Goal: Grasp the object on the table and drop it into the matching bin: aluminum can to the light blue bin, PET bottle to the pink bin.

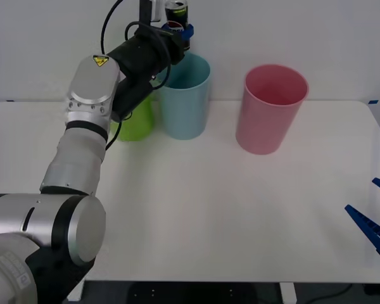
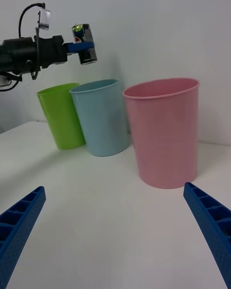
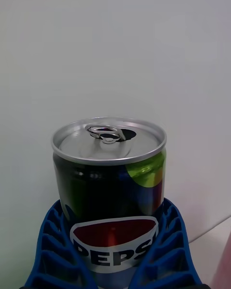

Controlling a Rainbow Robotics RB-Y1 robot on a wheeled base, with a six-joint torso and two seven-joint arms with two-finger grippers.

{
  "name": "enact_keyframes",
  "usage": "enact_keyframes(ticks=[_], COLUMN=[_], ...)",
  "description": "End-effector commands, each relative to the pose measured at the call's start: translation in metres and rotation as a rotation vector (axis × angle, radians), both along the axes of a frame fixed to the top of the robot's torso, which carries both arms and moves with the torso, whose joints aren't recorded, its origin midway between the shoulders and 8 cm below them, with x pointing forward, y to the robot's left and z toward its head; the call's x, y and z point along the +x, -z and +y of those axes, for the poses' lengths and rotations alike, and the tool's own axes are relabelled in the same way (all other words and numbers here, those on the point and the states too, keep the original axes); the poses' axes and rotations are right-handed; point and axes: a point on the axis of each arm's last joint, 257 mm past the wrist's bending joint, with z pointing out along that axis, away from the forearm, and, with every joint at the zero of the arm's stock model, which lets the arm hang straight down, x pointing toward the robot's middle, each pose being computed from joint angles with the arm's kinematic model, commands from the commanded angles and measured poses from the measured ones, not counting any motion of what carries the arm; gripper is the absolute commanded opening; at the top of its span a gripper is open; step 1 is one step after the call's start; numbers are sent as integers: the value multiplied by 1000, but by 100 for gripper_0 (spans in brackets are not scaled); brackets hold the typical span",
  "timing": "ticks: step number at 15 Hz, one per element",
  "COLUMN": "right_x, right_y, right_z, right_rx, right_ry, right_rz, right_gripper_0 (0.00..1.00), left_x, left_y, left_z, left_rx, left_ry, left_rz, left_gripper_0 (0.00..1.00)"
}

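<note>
- Front view: the aluminum can is held high by the left gripper, clamped between its blue fingers above the rim of the light blue bin. A lime green bin is partly hidden behind the left arm, and the pink bin stands apart on the table. The right gripper is seen low at the table's near right edge, spread open and holding nothing.
- Right wrist view: the right gripper's own fingers are shown wide apart with bare table between them. Beyond them the three bins are lined up, pink nearest. The can is seen tilted slightly in the left gripper's fingers, above the light blue bin.
- Left wrist view: the can's silver top, opened tab and Pepsi label are revealed, with the ribbed fingers closed against both sides of the can's lower body.
</note>
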Motion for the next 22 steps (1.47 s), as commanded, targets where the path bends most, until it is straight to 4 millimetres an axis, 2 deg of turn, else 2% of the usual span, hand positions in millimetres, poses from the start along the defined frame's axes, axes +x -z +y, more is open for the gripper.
enact_keyframes(ticks=[1,4,7,8,9,10,16,19,22], right_x=[0,0,0,0,0,0,0,0,0], right_y=[0,0,0,0,0,0,0,0,0], right_z=[0,0,0,0,0,0,0,0,0], right_rx=[0,0,0,0,0,0,0,0,0], right_ry=[0,0,0,0,0,0,0,0,0], right_rz=[0,0,0,0,0,0,0,0,0], right_gripper_0=[100,100,100,100,100,100,100,100,100], left_x=[1,0,0,0,0,0,-1,-3,-7], left_y=[-2,-1,-2,-2,-3,-3,-2,4,9], left_z=[-8,-11,-12,-12,-12,-12,-11,-8,2], left_rx=[11,10,10,7,1,0,-21,-46,-70], left_ry=[4,8,11,10,12,11,17,27,52], left_rz=[0,0,-1,-1,-1,-3,4,17,22], left_gripper_0=[1,2,9,22,72,100,100,100,100])
